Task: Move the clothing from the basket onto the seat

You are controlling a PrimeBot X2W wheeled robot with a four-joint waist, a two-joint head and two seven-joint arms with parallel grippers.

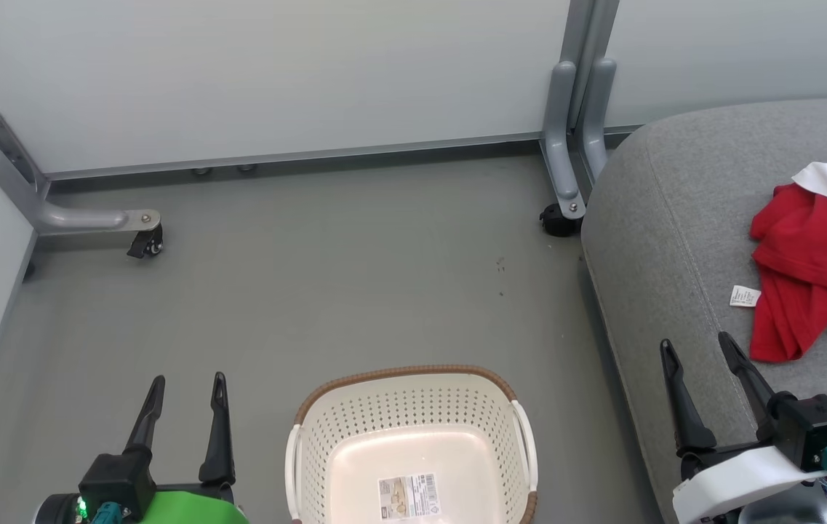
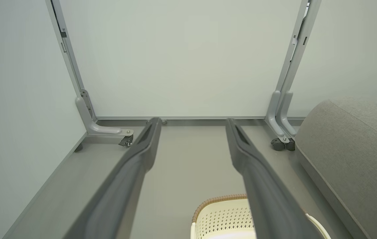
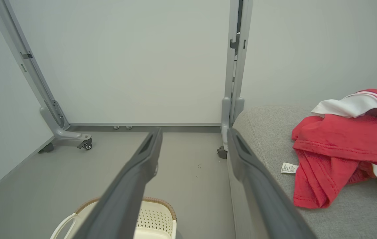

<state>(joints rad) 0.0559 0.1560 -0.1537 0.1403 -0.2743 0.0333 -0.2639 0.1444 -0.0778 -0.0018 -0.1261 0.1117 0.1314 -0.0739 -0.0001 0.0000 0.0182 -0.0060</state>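
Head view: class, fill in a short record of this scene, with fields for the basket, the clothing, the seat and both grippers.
basket: on the floor, no clothing in the part that shows
clothing: red with white trim, crumpled on the seat
seat: grey, right of the basket
left gripper: open, empty, left of the basket
right gripper: open, empty, at the seat's edge
task state: looks not yet done

Bright, even light (soft shadows), sharp.
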